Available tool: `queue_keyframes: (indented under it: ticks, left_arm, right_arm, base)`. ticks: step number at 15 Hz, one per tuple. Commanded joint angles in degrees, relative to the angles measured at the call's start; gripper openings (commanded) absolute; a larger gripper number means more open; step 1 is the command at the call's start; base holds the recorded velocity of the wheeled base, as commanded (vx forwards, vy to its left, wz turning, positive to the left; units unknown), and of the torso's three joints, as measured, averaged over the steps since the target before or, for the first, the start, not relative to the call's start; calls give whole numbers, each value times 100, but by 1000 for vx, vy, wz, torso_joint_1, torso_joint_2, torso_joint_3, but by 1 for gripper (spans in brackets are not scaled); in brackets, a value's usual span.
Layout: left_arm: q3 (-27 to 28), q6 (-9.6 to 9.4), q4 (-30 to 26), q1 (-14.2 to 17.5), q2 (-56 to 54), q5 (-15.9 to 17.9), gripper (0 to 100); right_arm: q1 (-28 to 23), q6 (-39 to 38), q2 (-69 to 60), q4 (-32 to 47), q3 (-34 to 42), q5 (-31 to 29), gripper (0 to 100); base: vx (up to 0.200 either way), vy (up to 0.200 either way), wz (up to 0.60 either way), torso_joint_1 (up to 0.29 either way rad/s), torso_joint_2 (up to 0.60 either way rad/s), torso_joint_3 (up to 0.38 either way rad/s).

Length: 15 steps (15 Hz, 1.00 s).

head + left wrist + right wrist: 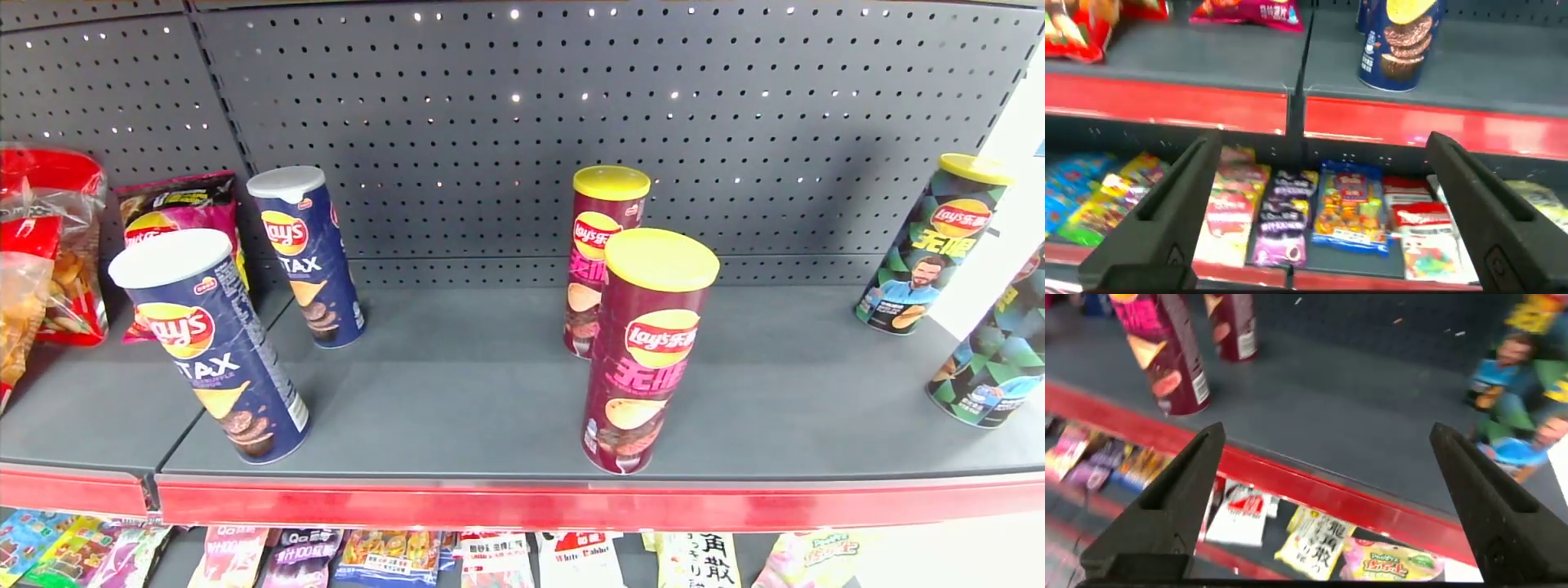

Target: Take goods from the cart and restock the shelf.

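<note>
Before the red front lip (pixel 1388 122) of the dark grey metal shelf (pixel 490 392), the left hand (pixel 1315 224) hangs with its two black fingers (pixel 1159 220) spread wide and nothing between them, facing a lower tier of small colourful sweet packets (pixel 1347 204). Beyond it, near the lip, stands a navy-blue cardboard crisp tube with a white lid (pixel 211 347); a second navy tube (pixel 306 253) stands farther back. The right hand (pixel 1327 518), likewise spread and empty, sits before the lip, near a maroon crisp tube with a yellow lid (pixel 649 351); another maroon tube (pixel 600 257) stands behind it. A green-patterned tube with a yellow lid (pixel 931 245) and a second green tube (pixel 992 351) stand at the shelf's right end, bagged snacks (pixel 49 245) at its left.
</note>
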<state>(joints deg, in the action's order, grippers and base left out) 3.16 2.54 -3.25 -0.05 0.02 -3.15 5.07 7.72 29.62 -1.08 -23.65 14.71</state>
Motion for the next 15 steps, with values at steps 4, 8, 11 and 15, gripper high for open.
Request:
queue_keyframes:
  ticks: [4, 8, 11, 15]
  left_arm:
    - [-316, -412, 317, -4, -2, 297, 100]
    - [-316, -350, 317, -4, -2, 279, 100]
    - [-316, -350, 317, -4, -2, 279, 100]
    - [-316, -350, 317, -4, -2, 279, 100]
  right_arm:
    - [741, 345, 2206, -15, -316, -153, 100]
    - [1154, 485, 3436, -138, -650, -355, 100]
    - [1216, 503, 4192, -841, -764, -487, 100]
    - [1717, 371, 4798, -1263, -957, -1067, 100]
  base:
    - [0, 0, 0, 0, 0, 0]
    - [0, 0, 0, 0, 0, 0]
    - [0, 0, 0, 0, 0, 0]
    - [0, 0, 0, 0, 0, 0]
